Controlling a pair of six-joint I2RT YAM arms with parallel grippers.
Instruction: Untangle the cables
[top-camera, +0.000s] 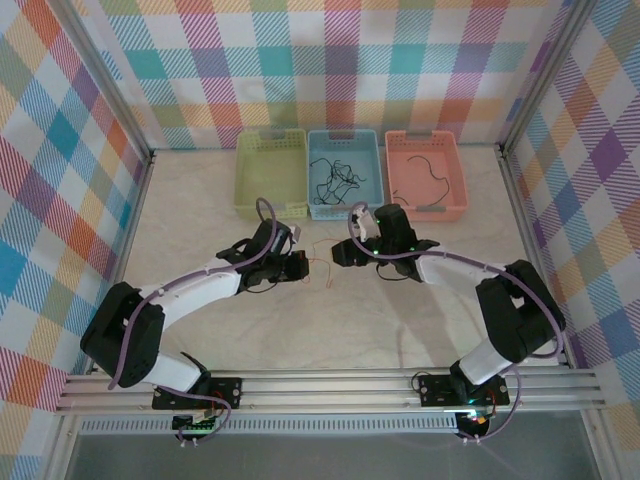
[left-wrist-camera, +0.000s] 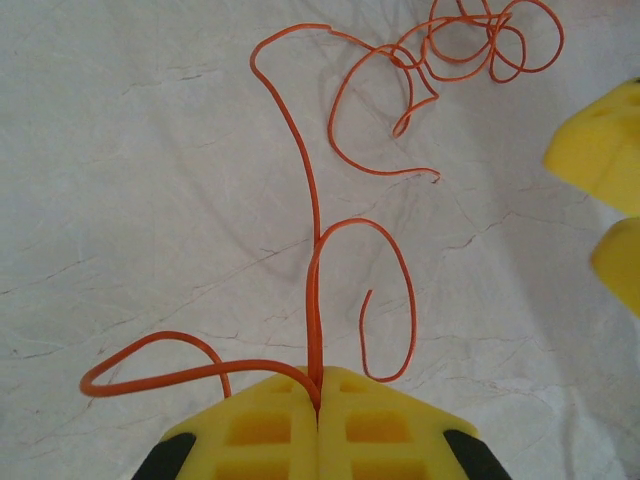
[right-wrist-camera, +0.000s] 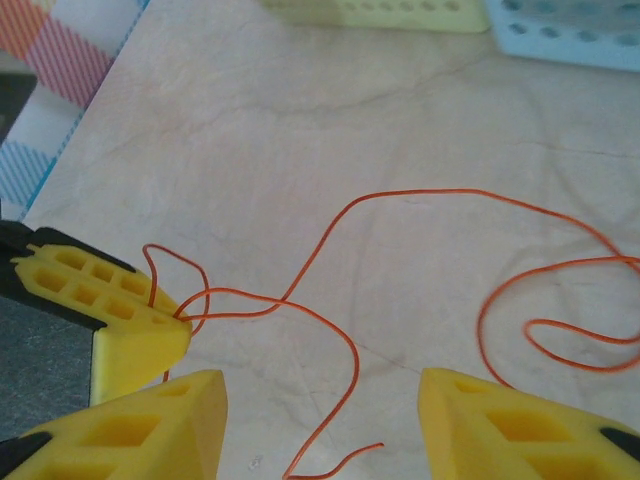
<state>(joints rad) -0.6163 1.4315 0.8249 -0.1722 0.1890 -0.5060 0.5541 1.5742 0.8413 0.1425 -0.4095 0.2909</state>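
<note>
Left gripper pinches shut on seemingly springy, feather-light orange cables curling toward one o'clock; right gripper, partly open and empty, should probably grasp the far loops.

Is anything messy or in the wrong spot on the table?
Yes. The curly orange wires sprawl in loose loops on the table, while the black wires sit inside the blue basket. The left gripper is pinching one orange strand.
</note>
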